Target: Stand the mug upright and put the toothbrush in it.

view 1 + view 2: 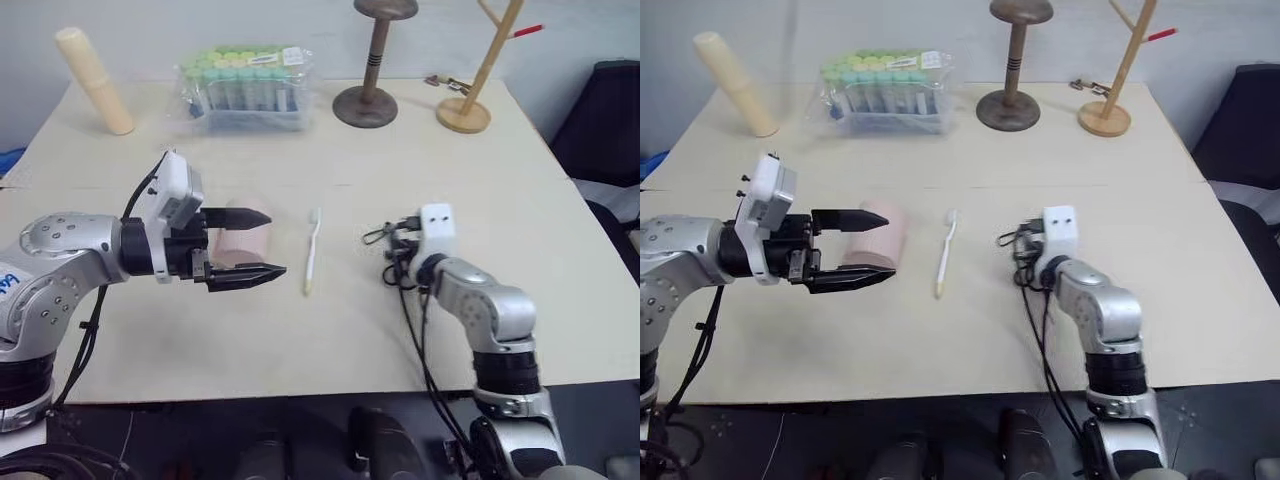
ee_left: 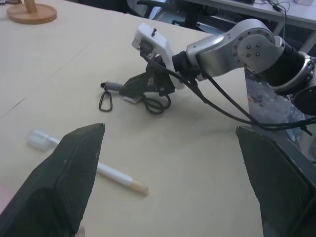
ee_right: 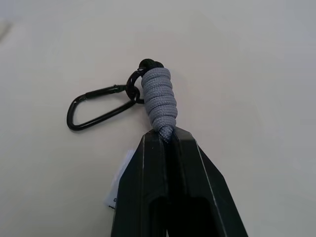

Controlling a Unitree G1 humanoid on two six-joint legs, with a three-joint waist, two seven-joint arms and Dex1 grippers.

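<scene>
A pale beige rectangular worktop (image 1: 330, 330) carries everything here. At the tips of the right pincer (image 3: 167, 132) lies a short grey braided cord (image 3: 159, 98) joined to a black metal carabiner (image 3: 94, 112), with a small white tag (image 3: 118, 190) lying just beside the pincer. Well beyond the left pincer (image 1: 245, 245), at the far edge, a tall cream cylinder (image 1: 95, 80) stands upright, and next to it sits a clear plastic pack of tubes with green and blue caps (image 1: 245, 85). Far beyond the right pincer stand a dark brown wooden stand with a round base (image 1: 367, 100) and a light wooden rack on a round base (image 1: 465, 112).
</scene>
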